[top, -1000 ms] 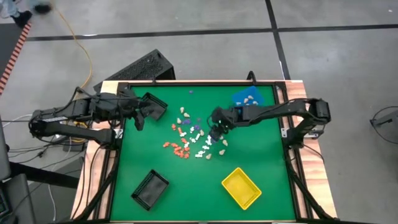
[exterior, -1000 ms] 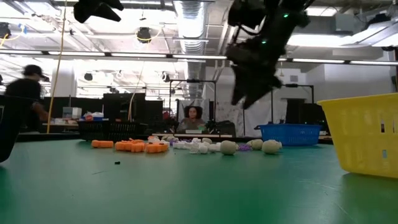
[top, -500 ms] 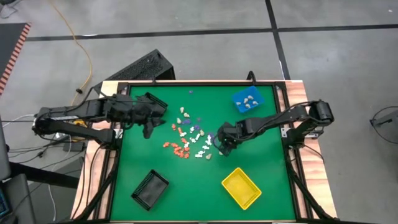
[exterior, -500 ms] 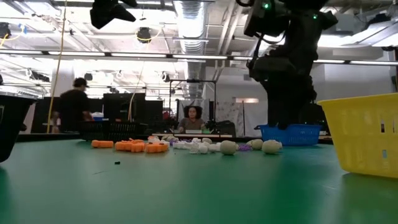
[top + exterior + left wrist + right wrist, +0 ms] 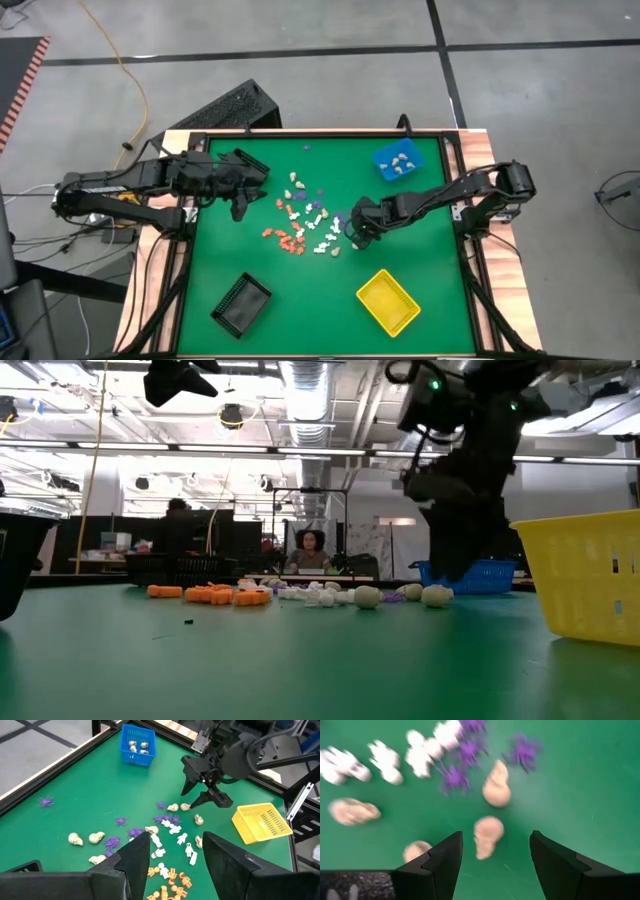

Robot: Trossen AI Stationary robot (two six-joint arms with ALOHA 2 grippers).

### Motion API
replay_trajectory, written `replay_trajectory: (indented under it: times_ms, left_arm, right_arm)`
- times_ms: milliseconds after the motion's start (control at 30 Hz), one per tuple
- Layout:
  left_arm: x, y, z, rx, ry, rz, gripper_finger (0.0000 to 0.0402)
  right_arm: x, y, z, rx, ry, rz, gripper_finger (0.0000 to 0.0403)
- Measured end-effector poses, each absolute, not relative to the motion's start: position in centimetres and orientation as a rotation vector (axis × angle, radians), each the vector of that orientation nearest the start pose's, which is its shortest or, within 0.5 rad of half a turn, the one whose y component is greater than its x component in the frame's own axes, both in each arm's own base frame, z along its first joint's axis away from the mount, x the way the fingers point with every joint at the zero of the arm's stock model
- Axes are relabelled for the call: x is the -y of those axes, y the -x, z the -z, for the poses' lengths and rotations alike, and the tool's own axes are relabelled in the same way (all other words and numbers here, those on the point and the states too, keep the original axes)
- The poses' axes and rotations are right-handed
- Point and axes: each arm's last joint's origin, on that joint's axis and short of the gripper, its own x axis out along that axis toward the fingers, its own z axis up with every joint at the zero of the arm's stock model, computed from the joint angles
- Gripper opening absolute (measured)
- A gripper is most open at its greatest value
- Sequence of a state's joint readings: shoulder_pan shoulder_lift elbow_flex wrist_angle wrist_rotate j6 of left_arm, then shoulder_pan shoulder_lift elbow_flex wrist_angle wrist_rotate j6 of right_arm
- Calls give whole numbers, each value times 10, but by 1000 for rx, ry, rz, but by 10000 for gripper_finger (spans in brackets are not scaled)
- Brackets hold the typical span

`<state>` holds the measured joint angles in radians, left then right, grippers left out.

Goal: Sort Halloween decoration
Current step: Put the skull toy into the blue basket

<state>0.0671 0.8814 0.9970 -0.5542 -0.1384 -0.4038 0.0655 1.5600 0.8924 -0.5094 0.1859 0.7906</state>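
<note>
The Halloween decoration (image 5: 305, 220) lies as a loose pile of tiny orange, white, purple and beige pieces in the middle of the green table. My right gripper (image 5: 352, 232) stands open, pointing steeply down, low over the pile's right edge. In the right wrist view a beige skull piece (image 5: 487, 836) lies on the table between its spread fingers (image 5: 445, 860), untouched. My left gripper (image 5: 240, 205) hangs open and higher up, left of the pile, nothing between its fingers (image 5: 135, 857). The left wrist view looks across the pile (image 5: 160, 845) at the right gripper (image 5: 200, 795).
A blue bin (image 5: 398, 160) holding a few beige pieces stands at the far right. A yellow bin (image 5: 388, 302) is at the near right, one black bin (image 5: 241, 303) at the near left, and another (image 5: 250, 168) at the far left beside my left gripper.
My right gripper has come down and toward the table's near edge, from over the pile's middle right to low over the beige pieces at its right edge, staying open. My left gripper has moved a little toward the pile and tipped downward, then held still.
</note>
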Motion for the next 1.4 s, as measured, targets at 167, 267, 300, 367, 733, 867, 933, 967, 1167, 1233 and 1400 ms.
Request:
replay_trajectory:
  times_ms: [167, 267, 300, 367, 733, 867, 933, 967, 1167, 1233, 1400]
  left_arm:
    - [-16, -175, -353, -399, 379, -290, 172]
    - [-16, -175, -353, -402, 378, -294, 172]
    - [-16, -175, -353, -402, 378, -294, 172]
    - [-16, -175, -353, -404, 378, -294, 172]
    - [-16, -174, -353, -406, 377, -298, 171]
    - [-16, -174, -353, -406, 377, -298, 171]
    - [-16, -174, -353, -406, 380, -299, 171]
    - [-16, -174, -353, -405, 384, -300, 171]
    - [-16, -175, -353, -398, 408, -304, 171]
    - [-16, -175, -353, -396, 420, -306, 171]
    - [-16, -176, -357, -353, 452, -303, 171]
  right_arm:
    - [-12, -278, -162, -1030, -581, 569, 254]
    - [-10, -278, -158, -1009, -592, 566, 254]
    - [-10, -278, -157, -1005, -596, 567, 254]
    - [-10, -275, -153, -1008, -603, 575, 254]
    - [-10, -270, -147, -1011, -601, 581, 184]
    - [-8, -270, -147, -1012, -609, 591, 126]
    - [-8, -270, -147, -1009, -618, 596, 97]
    - [-8, -270, -147, -1006, -626, 599, 84]
    - [-8, -273, -151, -1005, -647, 600, 73]
    - [-7, -274, -157, -1000, -673, 611, 73]
    - [5, -266, -182, -967, -713, 648, 74]
